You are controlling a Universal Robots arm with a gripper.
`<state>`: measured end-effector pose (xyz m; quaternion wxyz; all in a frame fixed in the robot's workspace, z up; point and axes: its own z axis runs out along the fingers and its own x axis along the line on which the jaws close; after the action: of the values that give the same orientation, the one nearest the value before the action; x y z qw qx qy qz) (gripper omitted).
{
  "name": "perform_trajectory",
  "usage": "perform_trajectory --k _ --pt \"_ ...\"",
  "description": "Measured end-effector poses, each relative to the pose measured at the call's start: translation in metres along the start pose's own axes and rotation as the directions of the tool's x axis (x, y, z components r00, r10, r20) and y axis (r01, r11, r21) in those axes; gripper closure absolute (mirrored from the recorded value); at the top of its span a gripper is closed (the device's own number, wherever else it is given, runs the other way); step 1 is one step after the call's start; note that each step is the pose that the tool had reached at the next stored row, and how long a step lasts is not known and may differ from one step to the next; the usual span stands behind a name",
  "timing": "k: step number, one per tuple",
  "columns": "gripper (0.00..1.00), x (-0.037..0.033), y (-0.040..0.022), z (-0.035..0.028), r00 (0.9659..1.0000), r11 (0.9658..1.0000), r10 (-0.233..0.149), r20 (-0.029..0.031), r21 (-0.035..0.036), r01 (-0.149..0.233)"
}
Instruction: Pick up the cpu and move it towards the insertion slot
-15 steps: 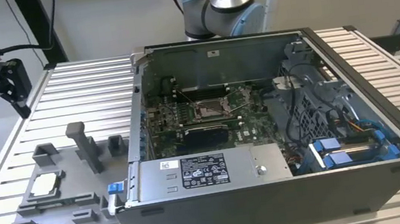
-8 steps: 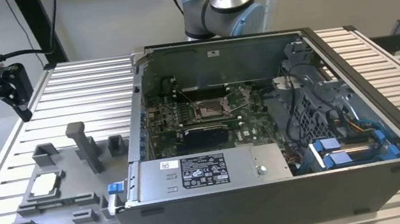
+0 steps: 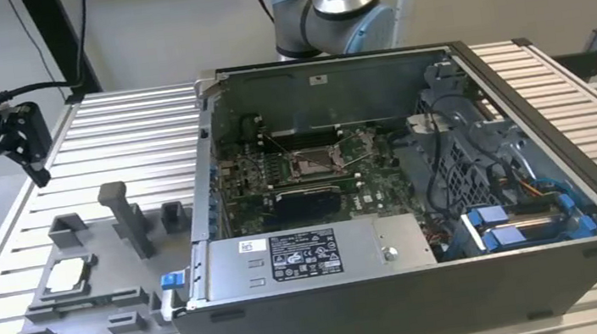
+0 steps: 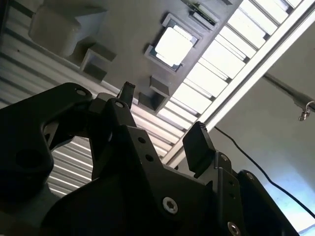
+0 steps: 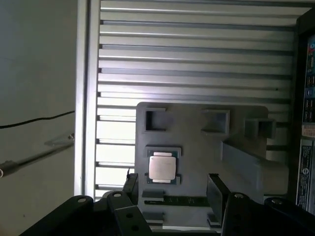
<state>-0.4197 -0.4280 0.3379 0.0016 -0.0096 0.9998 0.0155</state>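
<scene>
Slatted table is our stage: the cpu lies flat in its grey tray, on the exterior view's left of the open PC case, and our gripper hangs well above it, jaws wide and empty, with the insertion slot inside that case.

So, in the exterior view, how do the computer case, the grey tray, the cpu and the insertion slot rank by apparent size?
1. computer case
2. grey tray
3. cpu and insertion slot: they look about alike, and the slot seems farther from the camera, so I do not rank them.
</scene>
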Motion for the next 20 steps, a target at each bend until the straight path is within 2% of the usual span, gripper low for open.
perform_trajectory --k 6,20 --pt "0.00 0.0013 -0.0002 0.0063 1.0000 1.0000 0.000 0.0002 -0.0001 0.000" --pt "0.00 0.0013 -0.0002 0.0076 1.0000 1.0000 0.000 -0.0004 -0.0005 0.000"
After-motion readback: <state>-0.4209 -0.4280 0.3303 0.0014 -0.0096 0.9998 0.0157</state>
